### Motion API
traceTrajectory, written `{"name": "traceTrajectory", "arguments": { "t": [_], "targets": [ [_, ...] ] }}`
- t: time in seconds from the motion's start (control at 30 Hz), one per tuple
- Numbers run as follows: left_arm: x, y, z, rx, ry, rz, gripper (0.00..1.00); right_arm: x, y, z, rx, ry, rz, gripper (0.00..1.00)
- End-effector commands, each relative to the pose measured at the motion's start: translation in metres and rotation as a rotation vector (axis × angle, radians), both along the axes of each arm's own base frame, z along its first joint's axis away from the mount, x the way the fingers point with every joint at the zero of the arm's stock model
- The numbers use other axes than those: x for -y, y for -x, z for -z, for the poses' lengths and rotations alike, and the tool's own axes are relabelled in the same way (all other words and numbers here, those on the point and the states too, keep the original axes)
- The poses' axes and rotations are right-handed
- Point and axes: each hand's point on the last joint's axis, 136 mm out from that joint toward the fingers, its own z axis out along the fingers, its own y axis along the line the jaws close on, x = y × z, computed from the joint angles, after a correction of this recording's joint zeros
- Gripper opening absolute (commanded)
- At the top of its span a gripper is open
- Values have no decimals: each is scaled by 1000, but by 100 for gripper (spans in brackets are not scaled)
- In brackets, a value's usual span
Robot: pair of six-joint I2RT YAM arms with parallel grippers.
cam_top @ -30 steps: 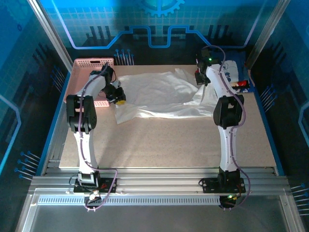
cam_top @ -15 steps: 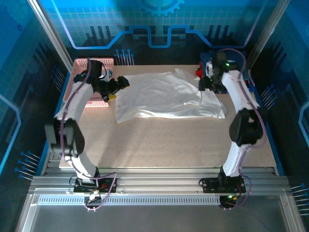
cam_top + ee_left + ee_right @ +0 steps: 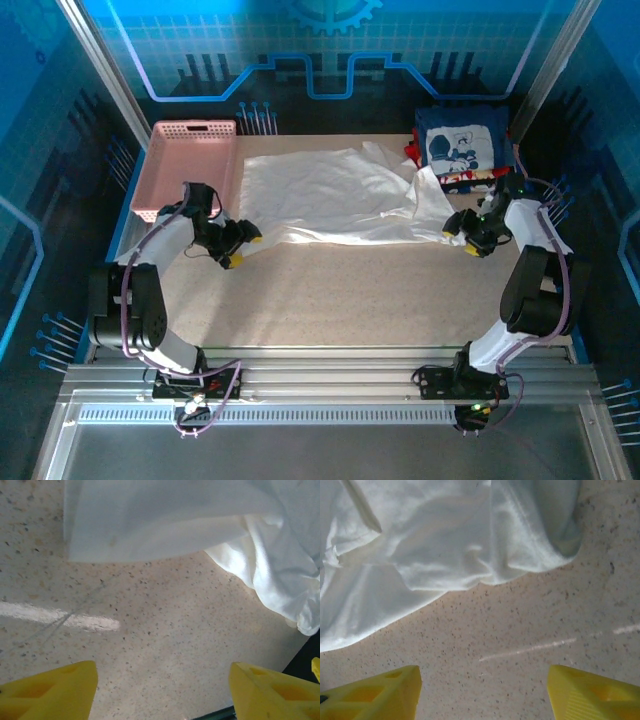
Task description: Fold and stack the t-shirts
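White t-shirt (image 3: 335, 195) is seen spread over the speckled table (image 3: 350, 300). Just off its near left corner the left gripper (image 3: 244, 250) is held spread, with nothing between the fingers. Off its near right corner the right gripper (image 3: 458, 238) is likewise spread and empty. Beyond its far right corner a navy cartoon-print t-shirt (image 3: 465, 145) is laid. A pink lattice basket (image 3: 185, 170) is set to its left.

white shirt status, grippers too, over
Left gripper open, right gripper open, both empty. White shirt spread out, rumpled at right. Pink basket at left, not blocking.
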Motion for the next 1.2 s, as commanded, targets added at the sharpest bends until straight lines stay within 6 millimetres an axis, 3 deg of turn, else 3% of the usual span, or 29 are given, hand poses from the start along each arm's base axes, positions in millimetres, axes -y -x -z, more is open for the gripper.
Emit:
{"name": "traceTrajectory", "arguments": {
  "t": [0.0,0.27,0.43,0.5,0.67,0.77,0.93,1.17],
  "targets": [
    [-7,-6,22,-18,-6,-42,67,0,-8,15,-7,-39,25,68],
    [-11,-30,55,-10,-12,-98,60,4,-14,39,-57,-40,74,65],
    [-18,-33,78,-44,-55,-100,47,17,-24,54,-96,8,100,60],
    [-23,-33,85,-52,-87,-97,38,26,-29,59,-104,47,120,53],
    [-39,-34,88,-72,-161,-85,0,50,-42,63,-119,165,163,15],
    [-51,-28,86,-81,-199,-78,0,59,-44,55,-107,225,168,3],
    [-63,-16,82,-88,-239,-73,0,57,-27,42,-109,245,163,0],
    [-74,11,78,-108,-256,-102,0,49,26,36,-181,261,193,0]
  ]
}}
